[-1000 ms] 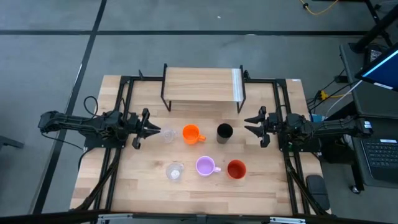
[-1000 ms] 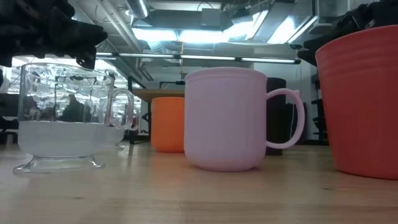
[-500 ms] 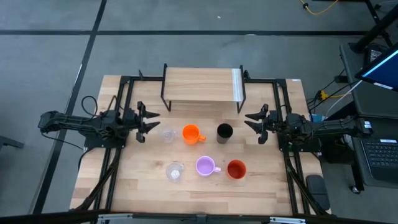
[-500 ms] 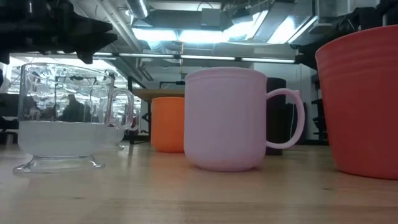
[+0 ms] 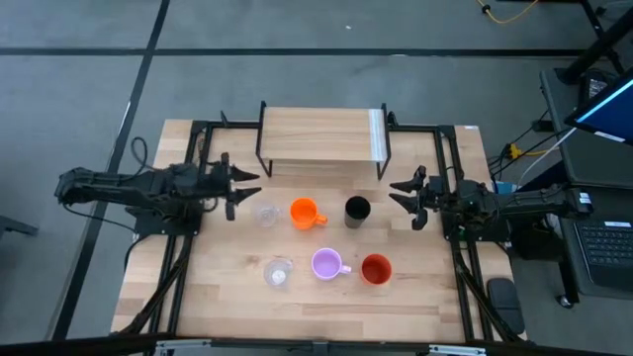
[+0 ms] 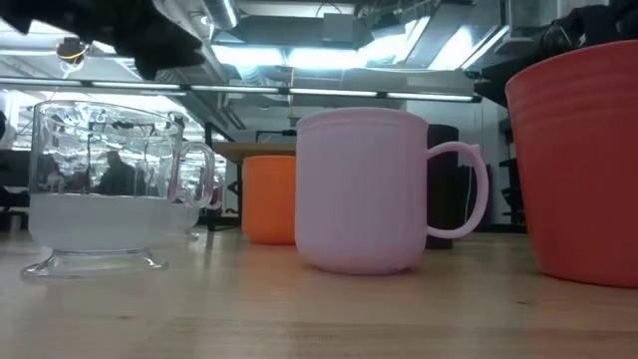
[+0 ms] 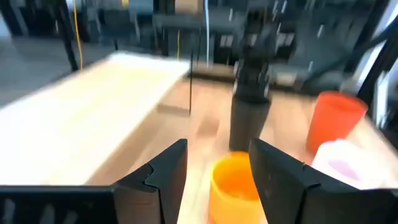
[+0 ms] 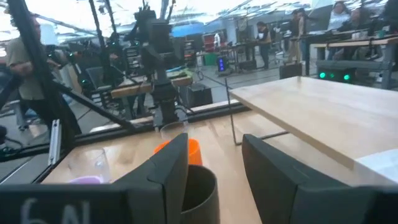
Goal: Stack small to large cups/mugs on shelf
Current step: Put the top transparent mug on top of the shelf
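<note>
Six cups stand upright on the table in front of the shelf (image 5: 323,135). The far row holds a clear glass cup (image 5: 265,214), an orange mug (image 5: 305,212) and a black cup (image 5: 357,209). The near row holds a second clear glass cup (image 5: 278,272), a lilac mug (image 5: 327,264) and a red-orange cup (image 5: 376,268). My left gripper (image 5: 245,193) hangs open just left of the far clear cup, touching nothing. In its wrist view the gripper (image 7: 214,180) looks over the orange mug (image 7: 233,186). My right gripper (image 5: 398,196) waits open to the right of the black cup (image 8: 199,186).
The shelf's wood top (image 8: 323,112) stands on black wire legs at the table's far side, with black frame rails (image 5: 193,158) on both sides. People and benches show in the room beyond (image 8: 18,56). Bare tabletop (image 5: 316,311) lies along the near edge.
My left gripper has opened partway, drawn back from the far clear glass cup toward the table's left and far edges, and risen. The cup stands where it was. My right gripper has kept still.
</note>
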Available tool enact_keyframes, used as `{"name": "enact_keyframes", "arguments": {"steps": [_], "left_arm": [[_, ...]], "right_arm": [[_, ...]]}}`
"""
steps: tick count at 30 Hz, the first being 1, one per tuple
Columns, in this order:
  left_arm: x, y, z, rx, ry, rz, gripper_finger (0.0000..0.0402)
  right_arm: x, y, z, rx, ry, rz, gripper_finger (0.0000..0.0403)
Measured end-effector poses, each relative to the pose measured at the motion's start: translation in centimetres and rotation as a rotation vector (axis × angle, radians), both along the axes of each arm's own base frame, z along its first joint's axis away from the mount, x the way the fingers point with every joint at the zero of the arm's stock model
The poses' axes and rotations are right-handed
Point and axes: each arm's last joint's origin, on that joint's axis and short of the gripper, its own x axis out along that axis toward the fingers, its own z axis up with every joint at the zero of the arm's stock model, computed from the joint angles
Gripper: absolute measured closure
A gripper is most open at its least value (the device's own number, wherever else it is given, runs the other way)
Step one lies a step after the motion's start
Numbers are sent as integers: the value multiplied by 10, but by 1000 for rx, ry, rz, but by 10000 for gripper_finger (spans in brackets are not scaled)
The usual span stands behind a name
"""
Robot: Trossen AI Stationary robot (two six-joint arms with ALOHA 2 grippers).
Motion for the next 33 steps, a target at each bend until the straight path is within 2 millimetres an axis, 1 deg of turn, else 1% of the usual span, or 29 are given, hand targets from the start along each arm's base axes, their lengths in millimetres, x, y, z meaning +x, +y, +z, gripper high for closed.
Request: {"name": "enact_keyframes", "arguments": {"steps": [2, 6, 11, 18, 22, 28, 33], "left_arm": [[9, 0, 5, -3, 63, -6, 234], [22, -5, 18, -24, 150, -70, 227], [35, -17, 24, -90, 244, -122, 218], [46, -37, 7, -73, 422, -183, 217], [52, -44, -5, -101, 496, -166, 217], [55, -47, -20, -144, 612, -124, 217], [58, -47, -27, -140, 654, -117, 217]], "right_arm": [[0, 0, -1, -1, 14, 3, 249], [0, 0, -6, 2, 59, 6, 249], [0, 0, -8, 22, 75, 10, 249], [0, 0, -8, 22, 79, 10, 249], [0, 0, -8, 22, 81, 10, 249], [0, 0, -8, 22, 81, 10, 249], [0, 0, -8, 22, 81, 10, 249]]}}
